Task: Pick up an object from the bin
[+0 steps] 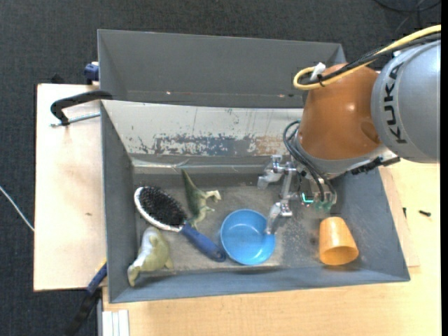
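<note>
Grey metal bin point(115, 208) from above, and my arm comes in from the right with its orange wrist cover point(336, 121) high over the right-hand part of the floor. Below that cover my gripper point(276, 194) points down toward the middle right of the bin. Its two metal fingers point(281, 212) stand apart, one toward the back wall and one toward the front, and nothing sits between them.

The front finger comes down right at the upper right rim of a round blue bowl point(243, 239), which stands upright on the floor near the front wall. I cannot tell whether the fingertip touches the rim or hangs just above it.

An orange plastic cup point(336, 242) lies on its side to the right of the bowl, apart from my fingers, near the front right corner. Left of the bowl is a hairbrush point(165, 211) with a white oval head, black bristles and a blue handle that runs toward the bowl. A small green dinosaur toy point(198, 200) stands just behind the handle. In the front left corner lies a pale yellow-green soft figure point(150, 255), well apart from my gripper.
</note>
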Robot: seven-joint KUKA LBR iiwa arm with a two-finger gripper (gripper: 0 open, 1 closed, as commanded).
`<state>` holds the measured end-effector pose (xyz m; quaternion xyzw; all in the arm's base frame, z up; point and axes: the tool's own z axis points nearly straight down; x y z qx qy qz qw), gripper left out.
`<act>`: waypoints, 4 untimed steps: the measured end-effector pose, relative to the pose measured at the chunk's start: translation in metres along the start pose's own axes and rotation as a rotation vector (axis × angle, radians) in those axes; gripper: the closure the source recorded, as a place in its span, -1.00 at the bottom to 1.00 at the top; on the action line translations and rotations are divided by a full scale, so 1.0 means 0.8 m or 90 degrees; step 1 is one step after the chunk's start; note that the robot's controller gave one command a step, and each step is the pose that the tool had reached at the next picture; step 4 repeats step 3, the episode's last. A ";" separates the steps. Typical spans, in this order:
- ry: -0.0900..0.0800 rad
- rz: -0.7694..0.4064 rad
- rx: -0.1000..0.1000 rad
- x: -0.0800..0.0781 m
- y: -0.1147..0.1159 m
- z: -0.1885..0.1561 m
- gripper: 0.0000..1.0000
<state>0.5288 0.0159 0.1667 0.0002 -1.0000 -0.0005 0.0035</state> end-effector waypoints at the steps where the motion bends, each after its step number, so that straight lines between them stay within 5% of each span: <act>1: 0.001 0.031 0.000 0.015 0.009 0.095 -1.00; 2: -0.007 0.032 0.000 0.010 0.008 0.088 1.00; 3: -0.013 0.019 -0.001 0.028 0.013 -0.068 1.00; 4: -0.013 0.019 -0.001 0.028 0.013 -0.068 1.00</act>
